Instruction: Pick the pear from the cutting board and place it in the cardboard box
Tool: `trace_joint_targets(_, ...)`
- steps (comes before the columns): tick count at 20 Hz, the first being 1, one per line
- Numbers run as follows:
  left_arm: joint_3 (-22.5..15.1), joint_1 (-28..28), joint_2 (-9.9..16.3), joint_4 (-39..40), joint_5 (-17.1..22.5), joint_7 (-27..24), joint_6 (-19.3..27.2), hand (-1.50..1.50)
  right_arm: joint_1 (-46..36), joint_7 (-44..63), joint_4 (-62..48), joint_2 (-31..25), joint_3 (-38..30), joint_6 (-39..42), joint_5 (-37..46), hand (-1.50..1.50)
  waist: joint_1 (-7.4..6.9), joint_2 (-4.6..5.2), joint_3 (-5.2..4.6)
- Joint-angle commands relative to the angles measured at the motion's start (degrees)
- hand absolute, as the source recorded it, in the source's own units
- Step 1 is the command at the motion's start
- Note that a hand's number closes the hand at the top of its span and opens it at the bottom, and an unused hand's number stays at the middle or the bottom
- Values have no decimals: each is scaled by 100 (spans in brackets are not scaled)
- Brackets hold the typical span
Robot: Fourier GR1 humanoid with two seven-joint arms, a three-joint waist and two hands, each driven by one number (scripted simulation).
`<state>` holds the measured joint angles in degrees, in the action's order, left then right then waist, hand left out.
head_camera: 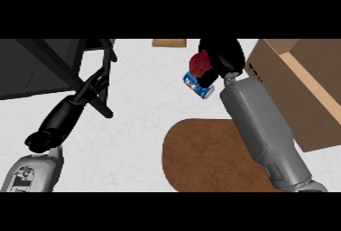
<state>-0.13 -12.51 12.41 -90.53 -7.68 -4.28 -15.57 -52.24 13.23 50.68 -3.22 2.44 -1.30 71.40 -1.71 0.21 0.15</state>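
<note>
The right robot hand (218, 56) sits at about one o'clock in the head view, its black fingers curled round a dark red object (198, 63); whether this is the pear cannot be told. Just below it, touching or overlapping the hand, is a blue and white can (196, 85). The brown cutting board (206, 153) lies at five o'clock on the white bench (133, 135), partly crossed by the right grey forearm. The cardboard box (300, 90) stands at three o'clock, just beside the right robot hand. The left robot hand (86, 90) reaches toward ten o'clock with straight fingers, holding nothing, over a dark appliance (40, 67). A small tan object (168, 43) shows at twelve o'clock
</note>
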Motion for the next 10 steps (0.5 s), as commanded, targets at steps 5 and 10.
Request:
trace_joint_targets(5, 264, 122, 203, 60, -30, 54, 27, 0, -691, 1437, 276, -214, -962, -866, -22, 150, 126, -20, -15)
trace_joint_targets(10, 195, -45, 69, 218, -250, -76, 225, 0, -861, 1879, 73, -585, -1328, -1113, 33, 150, 154, -3, -17)
